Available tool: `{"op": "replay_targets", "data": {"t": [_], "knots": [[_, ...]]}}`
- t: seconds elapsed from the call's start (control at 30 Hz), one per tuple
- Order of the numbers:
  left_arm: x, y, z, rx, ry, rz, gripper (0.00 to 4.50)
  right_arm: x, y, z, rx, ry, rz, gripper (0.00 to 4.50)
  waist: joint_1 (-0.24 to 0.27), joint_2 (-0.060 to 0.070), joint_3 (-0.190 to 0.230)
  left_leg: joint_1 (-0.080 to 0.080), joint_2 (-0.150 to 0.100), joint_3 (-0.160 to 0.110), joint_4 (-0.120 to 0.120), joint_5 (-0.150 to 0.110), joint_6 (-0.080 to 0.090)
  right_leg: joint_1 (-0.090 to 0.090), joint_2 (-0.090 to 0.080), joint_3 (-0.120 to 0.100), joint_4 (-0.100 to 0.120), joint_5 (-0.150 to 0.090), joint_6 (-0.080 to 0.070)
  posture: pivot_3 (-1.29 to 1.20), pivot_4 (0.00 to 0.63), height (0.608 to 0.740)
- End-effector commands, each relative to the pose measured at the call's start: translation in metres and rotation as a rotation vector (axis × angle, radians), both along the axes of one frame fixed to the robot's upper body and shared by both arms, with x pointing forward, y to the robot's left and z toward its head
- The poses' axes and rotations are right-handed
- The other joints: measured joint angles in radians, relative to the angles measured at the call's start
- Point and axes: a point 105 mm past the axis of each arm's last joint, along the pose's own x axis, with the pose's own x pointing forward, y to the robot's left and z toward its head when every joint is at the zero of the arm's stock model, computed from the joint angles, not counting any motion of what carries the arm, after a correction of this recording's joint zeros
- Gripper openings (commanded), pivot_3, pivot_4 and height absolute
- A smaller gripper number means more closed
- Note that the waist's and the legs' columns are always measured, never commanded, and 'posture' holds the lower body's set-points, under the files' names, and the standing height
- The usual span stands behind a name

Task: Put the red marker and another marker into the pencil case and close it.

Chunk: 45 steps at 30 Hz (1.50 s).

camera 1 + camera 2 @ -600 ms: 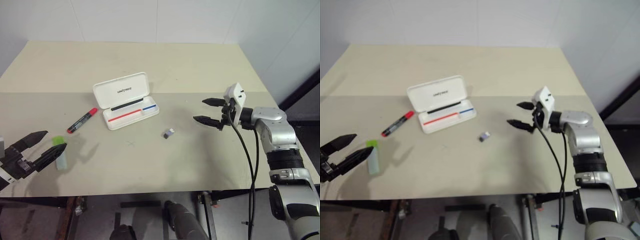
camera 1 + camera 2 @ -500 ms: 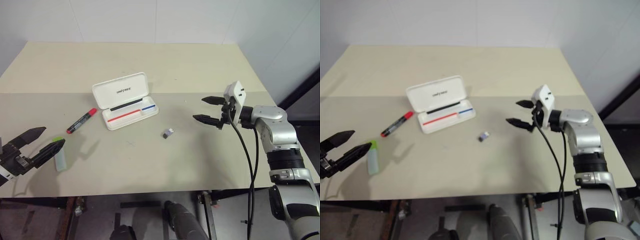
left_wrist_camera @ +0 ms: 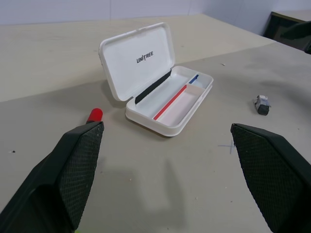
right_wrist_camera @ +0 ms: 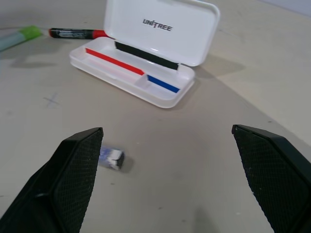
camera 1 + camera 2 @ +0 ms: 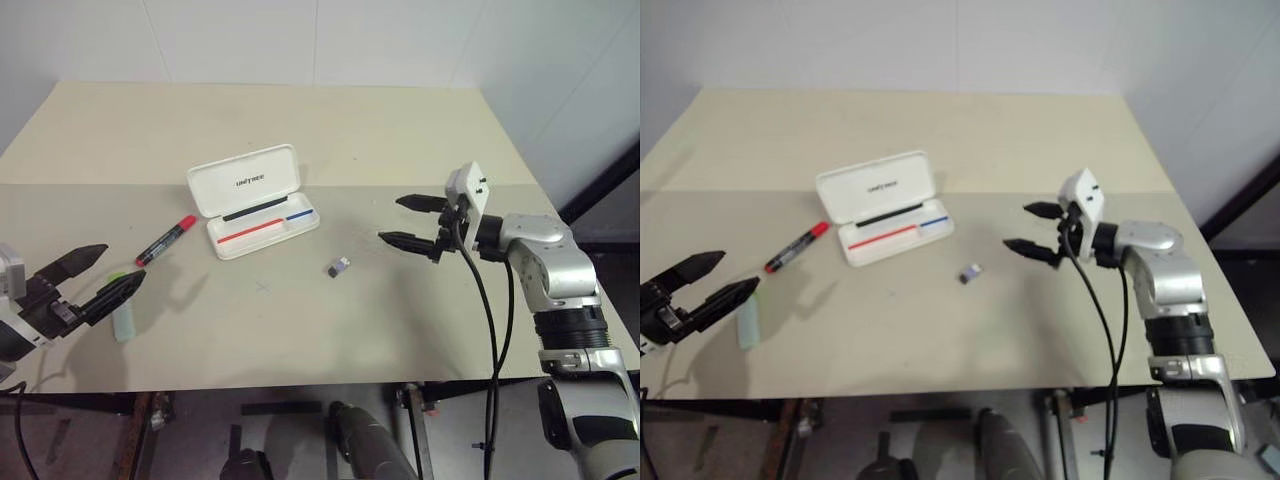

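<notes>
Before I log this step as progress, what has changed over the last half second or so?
Little. The left gripper, open and empty, shifted slightly beside the green highlighter; the right gripper, also open, edged a little toward the pencil case. Nothing was grasped or released. The red marker, the highlighter, the open case and the small dark piece lie where they were.

Silver-grey metal shell on the right arm (image 5: 545,255), rounded segments split by black ribbed joint bands. Small white box with dark screw dots mounted at the wrist, just behind the right gripper (image 5: 412,221). Thin black cables looping off that box and trailing down along the forearm. Two slim black tapered fingers (image 5: 403,239). On the left gripper (image 5: 92,274), same black fingers, textured cross-hatched pads (image 3: 80,165), grey-white housing behind.
</notes>
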Motion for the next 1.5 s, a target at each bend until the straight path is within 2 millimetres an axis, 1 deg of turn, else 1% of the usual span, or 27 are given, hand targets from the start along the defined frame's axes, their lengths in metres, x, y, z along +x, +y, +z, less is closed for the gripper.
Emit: {"op": "replay_targets", "data": {"t": [0.03, 0.1, 0.17, 0.3, 0.4, 0.47, 0.63, 0.7, 0.77, 0.87, 0.97, 1.1, 1.17, 1.3, 1.4, 1.5], "knots": [[-0.003, 0.008, 0.004, 0.032, -0.020, 0.015, 4.46, -0.015, -0.007, 0.005, 0.004, -0.007, 0.024, 4.50, 0.000, 0.000, 0.000, 0.000, 0.000, 0.000, 0.000, 0.000, 0.000, 0.000, 0.000, 0.000, 0.000, 0.000, 0.000, 0.00, 0.150, 0.740], [-0.004, 0.011, 0.003, 0.035, -0.014, 0.017, 4.46, -0.022, -0.013, 0.000, -0.010, 0.018, 0.032, 4.50, 0.001, 0.000, 0.000, 0.000, 0.000, 0.000, 0.000, 0.000, 0.000, 0.000, 0.000, 0.000, 0.000, 0.000, 0.000, 0.00, 0.150, 0.740], [-0.005, 0.015, 0.004, 0.036, -0.013, 0.014, 4.46, -0.025, -0.018, 0.002, -0.002, 0.032, 0.030, 4.50, 0.001, 0.000, 0.000, 0.000, 0.000, 0.000, 0.001, 0.000, 0.000, 0.000, 0.000, 0.000, 0.000, 0.000, 0.000, 0.00, 0.150, 0.740], [-0.012, 0.032, 0.003, 0.066, 0.004, 0.057, 4.46, -0.033, -0.030, -0.002, -0.025, 0.059, 0.025, 4.50, 0.000, -0.001, -0.001, 0.000, 0.000, 0.000, 0.002, -0.001, 0.002, 0.000, 0.000, 0.000, -0.002, 0.000, 0.000, 0.00, 0.150, 0.740], [-0.014, 0.037, 0.004, 0.076, 0.011, 0.060, 4.46, -0.032, -0.033, -0.004, -0.033, 0.062, 0.019, 4.50, -0.002, -0.001, -0.001, 0.001, 0.000, 0.000, 0.001, -0.002, 0.003, 0.000, 0.000, 0.000, -0.002, -0.001, -0.001, 0.00, 0.150, 0.740], [-0.010, 0.036, 0.005, 0.085, 0.015, 0.044, 4.46, -0.030, -0.033, -0.002, -0.023, 0.053, 0.011, 4.50, 0.000, -0.001, -0.001, 0.001, 0.000, 0.000, 0.002, -0.002, 0.003, 0.000, 0.000, 0.000, -0.002, -0.001, -0.001, 0.00, 0.150, 0.740], [0.012, 0.021, 0.003, 0.109, 0.024, -0.054, 4.46, -0.026, -0.029, -0.003, -0.017, 0.045, 0.004, 4.50, 0.011, -0.001, -0.001, 0.001, -0.001, -0.002, 0.003, -0.002, 0.003, 0.001, 0.000, 0.000, -0.001, -0.001, -0.001, 0.00, 0.150, 0.740], [0.028, 0.007, 0.002, 0.121, 0.020, -0.110, 4.46, -0.025, -0.028, -0.004, -0.011, 0.041, 0.000, 4.50, 0.016, -0.001, -0.001, 0.000, -0.001, -0.001, 0.003, -0.001, 0.002, 0.001, 0.000, 0.000, -0.001, -0.001, -0.001, 0.00, 0.150, 0.740], [0.043, -0.013, 0.002, 0.132, 0.031, -0.205, 4.46, -0.023, -0.026, -0.005, -0.005, 0.034, -0.004, 4.50, 0.024, -0.001, -0.001, 0.000, -0.001, -0.001, 0.003, -0.001, 0.002, 0.001, 0.000, 0.000, -0.001, 0.000, 0.000, 0.00, 0.150, 0.740], [0.061, -0.030, 0.001, 0.149, 0.049, -0.274, 4.46, -0.023, -0.026, -0.006, 0.003, 0.028, -0.007, 4.50, 0.028, -0.001, -0.001, 0.000, -0.001, -0.001, 0.004, -0.001, 0.001, 0.001, 0.000, 0.000, 0.001, 0.000, 0.000, 0.00, 0.150, 0.740], [0.082, -0.057, -0.003, 0.180, 0.081, -0.391, 4.46, -0.029, -0.027, -0.011, 0.001, 0.028, 0.012, 4.50, 0.029, -0.001, -0.001, 0.000, -0.002, -0.001, 0.004, -0.001, 0.001, 0.001, 0.000, -0.001, 0.003, 0.000, 0.000, 0.00, 0.150, 0.740], [0.102, -0.078, -0.009, 0.213, 0.120, -0.477, 4.46, -0.042, -0.025, -0.013, 0.001, 0.009, 0.054, 4.50, 0.034, -0.001, 0.000, 0.000, -0.002, -0.002, 0.005, -0.001, 0.001, 0.002, 0.000, -0.002, 0.003, 0.000, 0.000, 0.00, 0.150, 0.740], [0.111, -0.085, -0.014, 0.231, 0.143, -0.506, 4.46, -0.050, -0.028, -0.014, -0.002, 0.004, 0.070, 4.50, 0.038, -0.001, 0.000, 0.000, -0.002, -0.002, 0.007, -0.001, 0.001, 0.002, 0.000, -0.002, 0.004, 0.000, 0.001, 0.00, 0.150, 0.740], [0.126, -0.090, -0.026, 0.270, 0.184, -0.520, 4.46, -0.059, -0.030, -0.015, -0.001, -0.009, 0.073, 4.50, 0.041, -0.001, 0.000, 0.000, -0.002, -0.002, 0.011, -0.001, 0.002, 0.003, 0.000, -0.001, 0.007, 0.000, 0.002, 0.00, 0.150, 0.740], [0.137, -0.092, -0.034, 0.307, 0.203, -0.512, 4.46, -0.061, -0.032, -0.015, 0.002, -0.011, 0.052, 4.50, 0.049, -0.001, 0.000, 0.001, -0.002, -0.004, 0.015, -0.001, 0.003, 0.005, 0.000, -0.001, 0.005, 0.000, 0.002, 0.00, 0.150, 0.740], [0.148, -0.095, -0.036, 0.344, 0.192, -0.492, 4.46, -0.062, -0.033, -0.016, 0.001, -0.009, 0.038, 4.50, 0.057, -0.001, 0.000, 0.001, -0.003, -0.006, 0.016, -0.002, 0.005, 0.007, 0.000, 0.000, 0.005, 0.001, 0.003, 0.00, 0.150, 0.740]]}}
